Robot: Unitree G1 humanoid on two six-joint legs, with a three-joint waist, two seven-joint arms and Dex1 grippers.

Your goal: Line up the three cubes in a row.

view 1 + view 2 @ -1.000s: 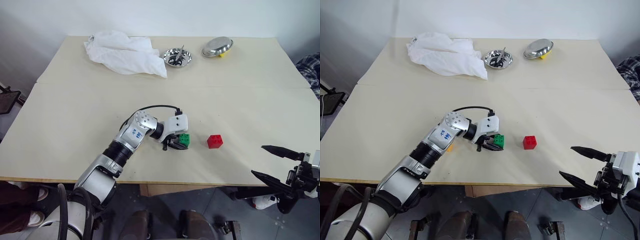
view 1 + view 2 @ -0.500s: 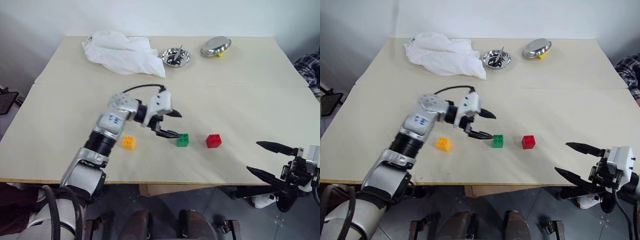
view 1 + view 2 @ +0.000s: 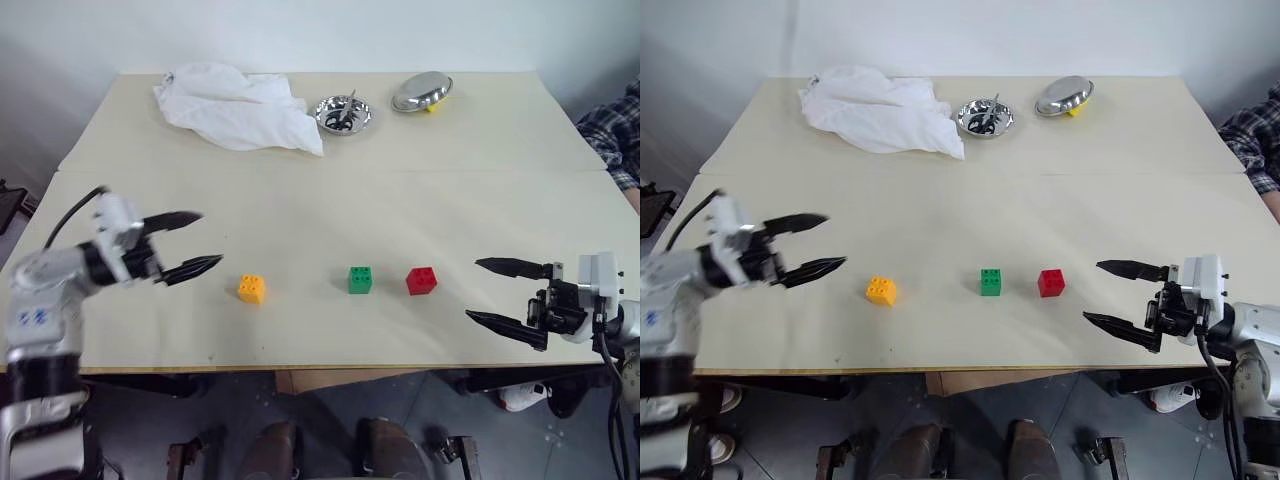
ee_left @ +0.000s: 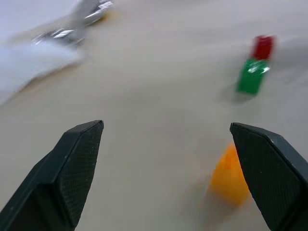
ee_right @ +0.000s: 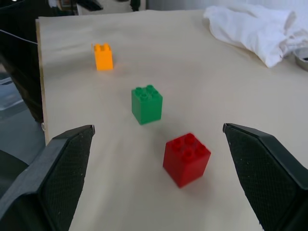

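The orange cube [image 3: 252, 289], green cube [image 3: 361, 279] and red cube [image 3: 421, 280] lie in one row on the surface [image 3: 400, 200]. The left gripper [image 3: 190, 243] and right gripper [image 3: 490, 293] both have their fingers spread apart and empty

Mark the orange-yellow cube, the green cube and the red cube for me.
orange-yellow cube [image 3: 251, 289], left eye view, on its studded top.
green cube [image 3: 360, 279], left eye view, on the middle of the cube.
red cube [image 5: 186, 158], right wrist view, on the cube's near upper edge.
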